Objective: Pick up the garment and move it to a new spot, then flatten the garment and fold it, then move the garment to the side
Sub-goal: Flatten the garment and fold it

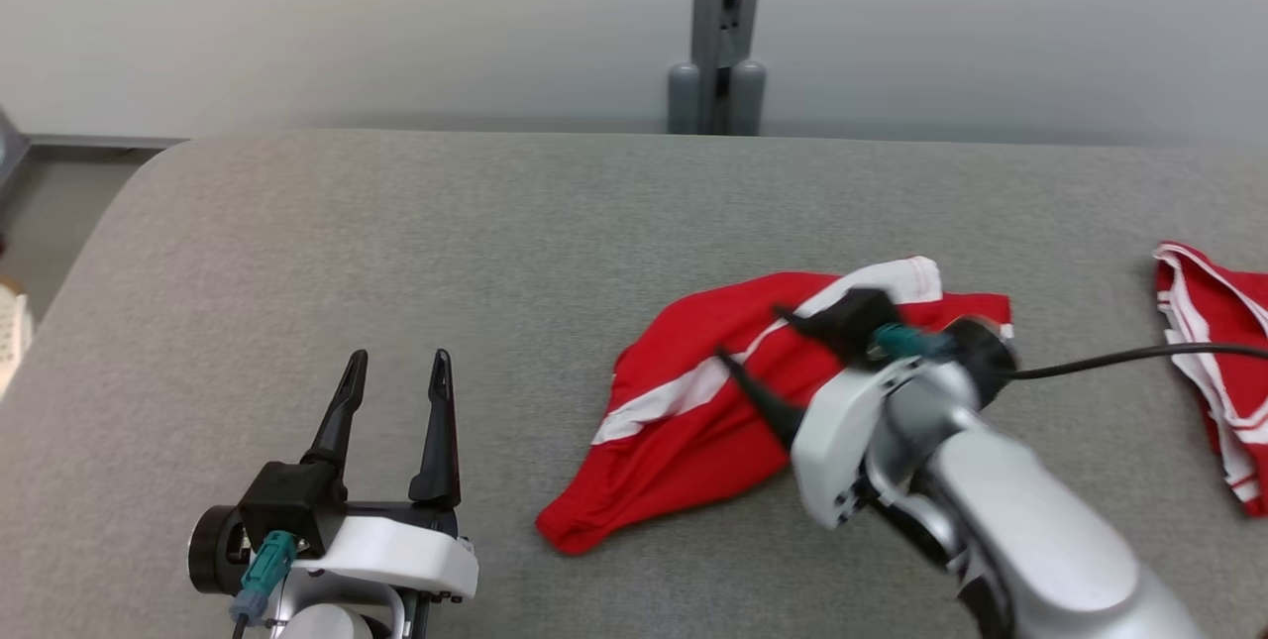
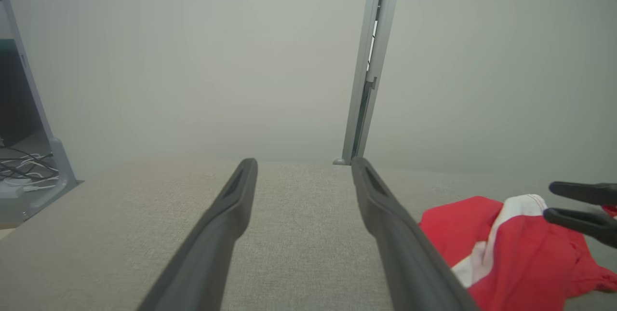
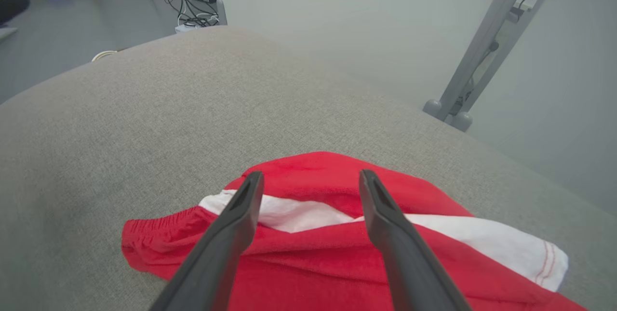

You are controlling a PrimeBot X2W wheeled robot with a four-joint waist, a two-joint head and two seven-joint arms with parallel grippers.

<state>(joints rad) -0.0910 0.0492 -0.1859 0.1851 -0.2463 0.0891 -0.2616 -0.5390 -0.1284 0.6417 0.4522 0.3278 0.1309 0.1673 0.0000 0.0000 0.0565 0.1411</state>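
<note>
Two grippers: left gripper (image 1: 398, 358) 7 o'clock, wide, empty | right gripper (image 1: 750, 334) 4 o'clock, wide, over garment (image 1: 684, 441) | garments two: second garment (image 1: 1223, 322) 3 o'clock

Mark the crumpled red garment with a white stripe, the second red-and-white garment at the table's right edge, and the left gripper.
Crumpled red garment (image 1: 684, 441), head view: red cloth below the stripe.
Second red-and-white garment (image 1: 1228, 307), head view: its red panel.
Left gripper (image 1: 398, 362), head view: midway between its open fingertips.
</note>
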